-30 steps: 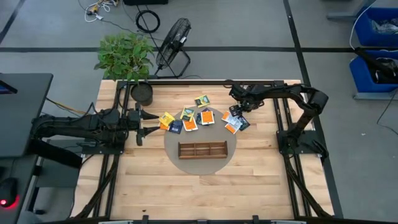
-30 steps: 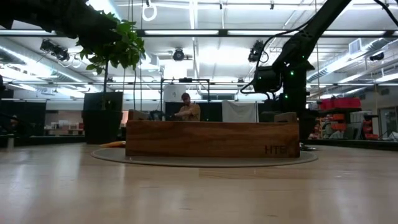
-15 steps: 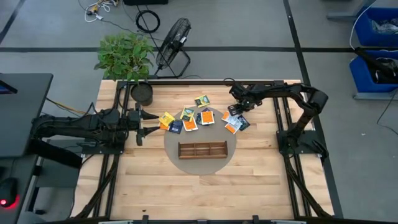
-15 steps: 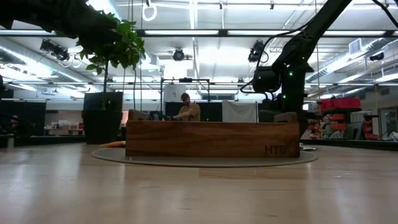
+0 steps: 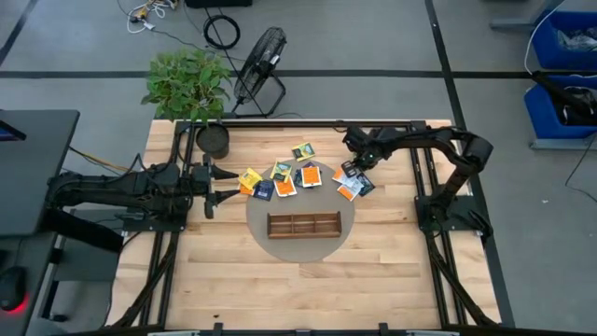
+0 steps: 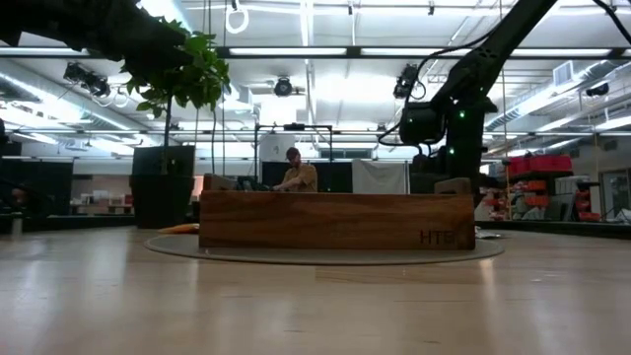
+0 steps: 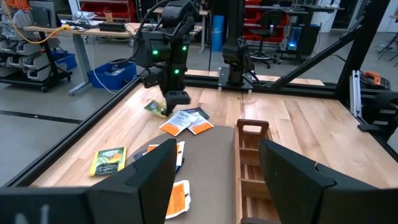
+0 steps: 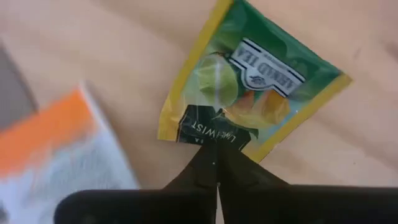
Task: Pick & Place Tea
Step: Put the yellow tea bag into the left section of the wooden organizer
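Several small tea packets (image 5: 280,179) lie scattered on the round grey mat (image 5: 300,245) and on the wood beyond the brown wooden tray (image 5: 304,225). My right gripper (image 5: 353,168) stands at the mat's far right, pointing down, shut on a green tea packet with yellow edges (image 8: 249,81). This packet also shows in the left wrist view (image 7: 154,108), beside the right gripper (image 7: 177,99). My left gripper (image 5: 224,184) waits open at the table's left, level, with nothing between its fingers. In the low view the tray (image 6: 335,219) hides most of the packets. My right gripper pinches the green packet between its two fingertips (image 8: 199,171), at the dark-printed edge near one corner (image 8: 211,134). The fingers come from above, pointing down. The rest of the packet lies flat on the wooden table top.
An orange and white packet (image 8: 56,143) lies close beside the held one, with more packets (image 5: 350,187) next to it. A dark pot (image 5: 214,139) with a plant stands at the table's far left corner. A person (image 6: 296,170) sits in the room beyond.
My right gripper has shut over the packets at the mat's far right, staying almost in place and turning a little about its own axis. My left gripper has kept still.
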Action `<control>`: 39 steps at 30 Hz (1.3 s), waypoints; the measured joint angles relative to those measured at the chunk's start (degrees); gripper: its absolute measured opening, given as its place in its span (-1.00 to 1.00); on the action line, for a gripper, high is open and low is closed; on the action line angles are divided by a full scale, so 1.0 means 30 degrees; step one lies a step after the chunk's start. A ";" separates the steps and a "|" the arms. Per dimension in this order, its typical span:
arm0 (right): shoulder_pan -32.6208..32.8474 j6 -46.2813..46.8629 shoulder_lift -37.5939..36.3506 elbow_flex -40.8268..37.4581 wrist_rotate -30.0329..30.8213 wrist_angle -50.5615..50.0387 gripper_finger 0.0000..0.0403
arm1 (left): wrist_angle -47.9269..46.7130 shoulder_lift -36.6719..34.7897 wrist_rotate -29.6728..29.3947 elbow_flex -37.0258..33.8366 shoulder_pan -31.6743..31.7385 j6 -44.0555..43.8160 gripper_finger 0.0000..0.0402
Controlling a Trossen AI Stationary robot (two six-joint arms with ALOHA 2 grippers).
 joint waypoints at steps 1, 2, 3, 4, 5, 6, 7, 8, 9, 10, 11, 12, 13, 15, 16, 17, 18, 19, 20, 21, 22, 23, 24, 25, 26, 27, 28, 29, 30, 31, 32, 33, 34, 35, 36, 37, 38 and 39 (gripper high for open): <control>0.0106 0.0003 -0.0180 -0.0021 0.0053 -0.0085 -0.98 | 0.0000 0.0000 0.0000 0.0000 0.0002 0.0003 0.16; 0.0191 0.0005 -0.0371 -0.0016 0.0062 0.0006 -0.99 | -0.0007 0.0000 0.0006 0.0000 0.0005 0.0010 0.16; 0.0241 -0.0042 -0.0575 -0.0001 0.0096 0.0007 -0.99 | 0.0000 0.0000 0.0000 0.0000 -0.0002 0.0003 0.16; 0.0295 -0.0059 -0.0763 0.0008 0.0245 -0.0029 -0.99 | 0.0000 0.0000 0.0000 0.0000 -0.0002 0.0003 0.16; 0.0345 -0.0077 -0.0912 0.0008 0.0411 -0.0042 -0.99 | 0.0000 0.0000 0.0000 0.0000 0.0003 0.0003 0.16; 0.0398 -0.0102 -0.1078 0.0008 0.0583 -0.0032 -0.99 | -0.0007 0.0000 0.0000 0.0000 0.0005 0.0014 0.16; 0.0474 -0.0121 -0.1301 0.0008 0.0740 -0.0025 -0.99 | -0.0007 0.0000 0.0000 0.0000 -0.0003 0.0017 0.16; 0.0535 -0.0141 -0.1544 0.0008 0.0738 -0.0003 -0.99 | 0.0000 0.0000 0.0000 0.0000 0.0003 0.0017 0.16; 0.0602 -0.0221 -0.1791 0.0008 0.0739 0.0045 -0.99 | -0.0007 0.0000 0.0002 0.0002 -0.0001 0.0035 0.16; 0.0693 -0.0268 -0.2028 0.0008 0.0733 0.0121 -0.99 | -0.0007 0.0000 0.0000 0.0000 0.0004 0.0069 0.16; 0.0779 -0.0308 -0.2292 0.0015 0.0738 0.0183 -0.99 | -0.0007 0.0000 0.0000 0.0000 0.0004 0.0104 0.16; 0.0857 -0.0347 -0.2581 0.0015 0.0733 0.0217 -0.99 | 0.0000 0.0000 0.0000 0.0000 0.0004 0.0259 0.16; 0.0953 -0.0335 -0.2890 0.0022 0.0686 0.0253 -0.99 | 0.0000 0.0000 0.0000 0.0000 -0.0003 0.0564 0.16; 0.1077 -0.0160 -0.3450 0.0022 0.0014 0.0319 -1.00 | 0.0000 0.0000 0.0007 0.0000 -0.0022 0.1470 0.16; 0.1173 -0.0018 -0.3765 0.0022 -0.0271 0.0364 -1.00 | 0.0007 0.0000 0.0015 0.0000 -0.0019 0.1999 0.16; 0.1281 -0.0006 -0.4077 0.0022 -0.0597 0.0465 -1.00 | 0.0022 0.0000 0.0020 0.0002 -0.0017 0.2674 0.16; 0.1409 0.0028 -0.4411 0.0024 -0.0948 0.0677 -1.00 | 0.0029 0.0000 0.0033 0.0000 -0.0017 0.3290 0.16; 0.1548 0.0125 -0.4731 0.0037 -0.1330 0.0944 -1.00 | 0.0078 0.0000 0.0019 0.0000 -0.0017 0.3919 0.16; 0.1690 0.0281 -0.5004 0.0044 -0.1765 0.1256 -1.00 | 0.0180 0.0000 0.0051 0.0000 -0.0017 0.4516 0.16; 0.1836 0.0480 -0.5267 0.0052 -0.2251 0.1612 -1.00 | 0.0336 0.0000 0.0152 0.0000 -0.0017 0.5071 0.16; 0.1987 0.0514 -0.5528 0.0052 -0.2734 0.2008 -1.00 | 0.0525 -0.0007 0.0409 0.0000 -0.0017 0.5652 0.16; 0.2158 0.0529 -0.5763 0.0059 -0.3140 0.2415 -1.00 | 0.0746 -0.0006 0.0692 0.0000 -0.0010 0.6275 0.16; 0.2325 0.0549 -0.5969 0.0068 -0.3428 0.2770 -1.00 | 0.1030 0.0000 0.1006 0.0000 -0.0010 0.6882 0.16; 0.2533 0.0628 -0.6125 0.0122 -0.3541 0.2915 -1.00 | 0.1315 -0.0006 0.1312 0.0000 -0.0010 0.7351 0.16; 0.2746 0.0677 -0.6202 0.0251 -0.3567 0.2927 -1.00 | 0.1669 0.0000 0.1495 0.0000 -0.0011 0.7621 0.16; 0.2954 0.0677 -0.6216 0.0430 -0.3553 0.2865 -1.00 | 0.2066 0.0007 0.1564 0.0000 -0.0028 0.7711 0.16; 0.3223 0.0649 -0.6216 0.0631 -0.3494 0.2865 -1.00 | 0.2539 0.0118 0.1588 0.0000 -0.0018 0.7652 0.16; 0.3455 0.0551 -0.6216 0.0863 -0.3487 0.2879 -1.00 | 0.3110 0.0222 0.1581 0.0006 -0.0017 0.7411 0.16; 0.3664 0.0508 -0.6204 0.1105 -0.3494 0.2878 -1.00 | 0.3594 0.0359 0.1569 0.0012 -0.0013 0.7349 0.16; 0.3863 0.0491 -0.6126 0.1376 -0.3494 0.2894 -1.00 | 0.3977 0.0553 0.1571 0.0015 -0.0010 0.7355 0.16; 0.4052 0.0445 -0.6062 0.1653 -0.3501 0.2886 -1.00 | 0.4270 0.0794 0.1566 0.0015 -0.0010 0.7404 0.16; 0.4207 0.0330 -0.6041 0.1870 -0.3501 0.2774 -1.00 | 0.4462 0.1090 0.1564 0.0015 -0.0010 0.7588 0.16; 0.4356 0.0171 -0.6043 0.2107 -0.3495 0.2646 -1.00 | 0.4599 0.1433 0.1542 0.0015 -0.0010 0.7902 0.16; 0.4477 0.0085 -0.6055 0.2328 -0.3494 0.2675 -1.00 | 0.4833 0.1799 0.1509 0.0015 -0.0010 0.8355 0.16; 0.4582 0.0009 -0.6055 0.2504 -0.3495 0.2698 -1.00 | 0.5164 0.2198 0.1432 0.0015 -0.0016 0.8832 0.16; 0.4666 -0.0027 -0.6055 0.2696 -0.3497 0.2508 -1.00 | 0.5536 0.2640 0.1382 0.0009 -0.0019 0.9281 0.16; 0.4720 -0.0053 -0.6055 0.2899 -0.3518 0.2190 -1.00 | 0.6149 0.3104 0.1355 0.0000 -0.0013 0.9778 0.16; 0.4778 -0.0086 -0.6055 0.3025 -0.3573 0.2006 -1.00 | 0.6883 0.3538 0.1344 0.0000 -0.0010 1.0306 0.16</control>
